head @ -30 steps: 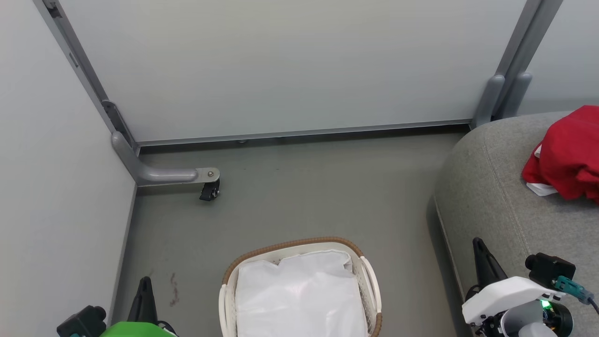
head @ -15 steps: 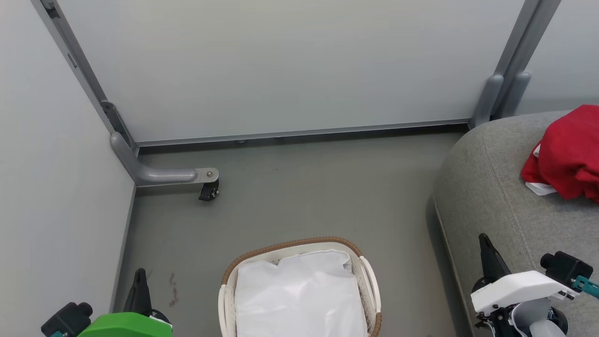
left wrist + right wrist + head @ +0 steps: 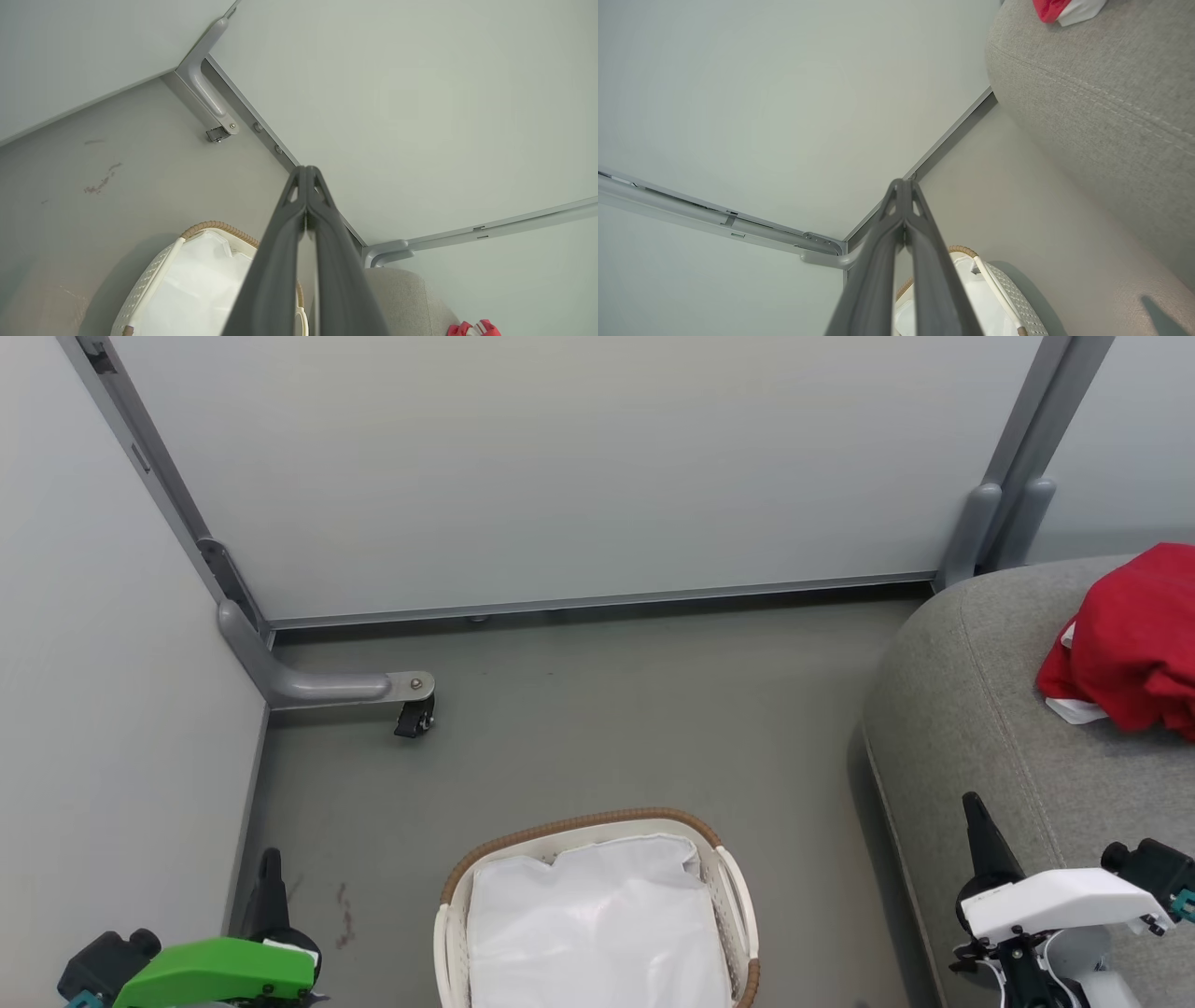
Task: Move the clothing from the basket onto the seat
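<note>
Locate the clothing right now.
Head view: the clothing lies bunched on the seat at the far right edge, apart from the basket at bottom centre.

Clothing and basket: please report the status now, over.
Left claw shut, right claw shut, both empty. Clothing lies on seat; basket holds white liner. Nothing in the way.

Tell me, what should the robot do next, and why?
Probably pull both arms back and stop. The basket holds its white liner and no red cloth that I can see, the clothing lies on the seat, and the left gripper and right gripper are shut on nothing.
</note>
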Robot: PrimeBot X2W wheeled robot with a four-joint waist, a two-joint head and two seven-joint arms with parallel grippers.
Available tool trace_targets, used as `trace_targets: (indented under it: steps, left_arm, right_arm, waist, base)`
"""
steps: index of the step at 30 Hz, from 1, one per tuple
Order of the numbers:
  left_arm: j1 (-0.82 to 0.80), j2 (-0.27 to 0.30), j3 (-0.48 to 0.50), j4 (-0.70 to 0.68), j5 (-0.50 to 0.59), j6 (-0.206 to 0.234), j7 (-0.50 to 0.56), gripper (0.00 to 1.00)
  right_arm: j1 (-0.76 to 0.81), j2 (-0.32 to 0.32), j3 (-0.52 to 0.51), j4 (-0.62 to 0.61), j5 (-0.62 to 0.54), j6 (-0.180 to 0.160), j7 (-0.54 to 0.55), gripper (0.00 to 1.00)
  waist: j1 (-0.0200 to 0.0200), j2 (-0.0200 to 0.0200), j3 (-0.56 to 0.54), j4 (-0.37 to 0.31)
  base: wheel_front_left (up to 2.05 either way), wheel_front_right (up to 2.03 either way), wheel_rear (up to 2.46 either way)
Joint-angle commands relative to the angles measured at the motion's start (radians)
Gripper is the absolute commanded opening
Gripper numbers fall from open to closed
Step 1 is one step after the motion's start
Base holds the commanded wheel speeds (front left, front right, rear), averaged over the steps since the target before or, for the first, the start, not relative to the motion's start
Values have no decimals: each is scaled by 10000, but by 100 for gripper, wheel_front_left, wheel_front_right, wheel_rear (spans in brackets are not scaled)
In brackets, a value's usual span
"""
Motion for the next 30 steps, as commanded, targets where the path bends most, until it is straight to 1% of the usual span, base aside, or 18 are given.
trace_targets:
  steps: [1, 30]
  left_arm:
    - [-300, 60, 47, -181, -298, -15, 74, 0]
    - [-531, 80, 295, -613, -2926, -23, 846, 0]
  right_arm:
    - [-126, -67, -42, -175, 322, -5, 88, 0]
    - [-129, -102, -197, -614, 3332, -7, 851, 0]
  waist:
    - [0, 0, 0, -3]
    - [0, 0, 1, -63]
  base:
    - [0, 0, 0]
    - [0, 0, 0]
